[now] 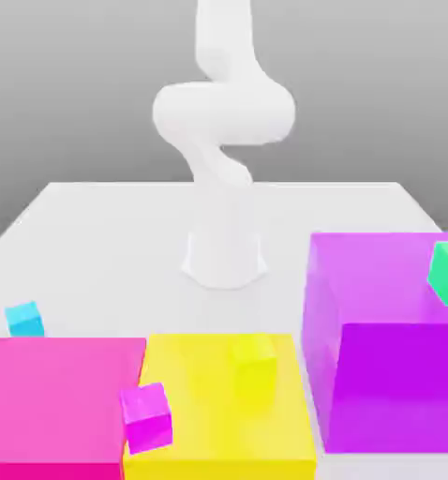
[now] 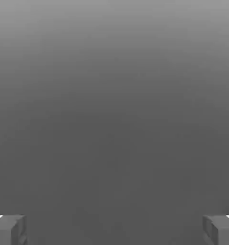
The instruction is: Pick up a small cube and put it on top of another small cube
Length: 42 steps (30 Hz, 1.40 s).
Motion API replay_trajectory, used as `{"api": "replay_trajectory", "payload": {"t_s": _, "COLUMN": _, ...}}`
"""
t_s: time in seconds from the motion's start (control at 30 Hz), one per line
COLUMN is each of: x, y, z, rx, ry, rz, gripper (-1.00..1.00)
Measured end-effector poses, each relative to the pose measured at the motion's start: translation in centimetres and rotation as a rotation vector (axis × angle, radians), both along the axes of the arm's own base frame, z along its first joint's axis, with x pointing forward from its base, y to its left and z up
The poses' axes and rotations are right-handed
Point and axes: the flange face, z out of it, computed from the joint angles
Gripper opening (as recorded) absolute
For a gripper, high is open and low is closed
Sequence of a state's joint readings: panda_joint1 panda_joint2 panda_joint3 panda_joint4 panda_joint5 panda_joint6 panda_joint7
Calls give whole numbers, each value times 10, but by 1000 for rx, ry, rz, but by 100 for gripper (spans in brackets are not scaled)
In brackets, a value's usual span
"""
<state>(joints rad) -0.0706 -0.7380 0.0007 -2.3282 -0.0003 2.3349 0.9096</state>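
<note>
The small cyan cube (image 1: 23, 319) rests on the white table (image 1: 106, 244) at the exterior view's left, just behind the big pink block (image 1: 59, 398). In the hand view my gripper (image 2: 114, 230) is open, its grey fingertips (image 2: 9, 229) far apart with nothing between them and plain grey background beyond. The white arm (image 1: 223, 112) rises from its base (image 1: 225, 258) at the table's middle and leaves the exterior view at the top.
A big yellow block (image 1: 200, 427) carries a small yellow cube (image 1: 254, 361). A small magenta cube (image 1: 146, 417) sits at the seam between the pink and yellow blocks. A tall purple block (image 1: 387, 366) on the exterior view's right has a small green cube (image 1: 447, 272) on it.
</note>
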Motion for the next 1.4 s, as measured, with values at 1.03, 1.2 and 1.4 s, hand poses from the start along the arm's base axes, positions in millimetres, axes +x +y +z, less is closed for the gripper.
{"api": "replay_trajectory", "payload": {"t_s": 1.03, "x": -128, "y": -320, "z": -446, "rx": 860, "ry": 265, "rz": -2100, "gripper": 0}}
{"api": "replay_trajectory", "payload": {"t_s": 1.2, "x": -154, "y": -319, "z": -504, "rx": 911, "ry": 272, "rz": -2274, "gripper": 0}}
{"api": "replay_trajectory", "payload": {"t_s": 1.4, "x": -155, "y": -318, "z": -543, "rx": 912, "ry": 272, "rz": -2280, "gripper": -100}}
